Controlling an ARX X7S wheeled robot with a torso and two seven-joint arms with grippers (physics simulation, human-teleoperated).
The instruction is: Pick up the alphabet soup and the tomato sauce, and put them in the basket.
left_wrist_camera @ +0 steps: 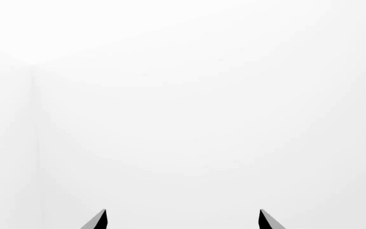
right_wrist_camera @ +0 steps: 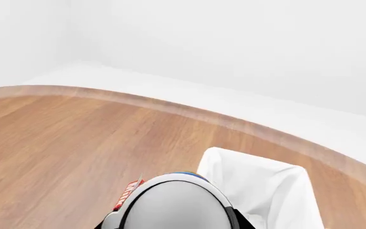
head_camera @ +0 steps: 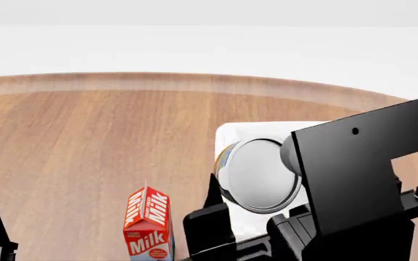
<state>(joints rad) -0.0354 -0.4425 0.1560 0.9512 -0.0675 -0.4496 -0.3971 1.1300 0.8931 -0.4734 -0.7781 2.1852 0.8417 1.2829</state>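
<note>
Above the wooden table (head_camera: 85,136), the right gripper (head_camera: 256,217) holds the alphabet soup (head_camera: 256,174) aloft, its fingers closed against the can's sides. The can lies tipped over in the grip: in the head view one silver end faces the camera and slightly left, so its long axis runs roughly away from the robot rather than upright. Only a thin sliver of the blue and yellow-orange label shows along the left edge of that silver disc. In the right wrist view the same can (right_wrist_camera: 173,205) fills the lower middle, a rounded silver end with a trace of blue at its top.

Behind and below the can sits the basket (head_camera: 267,130), seen mostly as white cloth lining; the can and the black arm cover much of it in the head view. The right wrist view shows more of the folded white lining (right_wrist_camera: 259,186) just beyond the can. What lies inside the basket cannot be told, since its interior is hidden.

A red and white milk carton (head_camera: 148,225) stands upright on the table to the left of the held can, well clear of the basket. A small red piece of it peeks out beside the can in the right wrist view.

The left gripper (left_wrist_camera: 183,220) faces a blank white wall, its two dark fingertips spread apart with nothing between them. The tomato sauce is not visible in any view.
</note>
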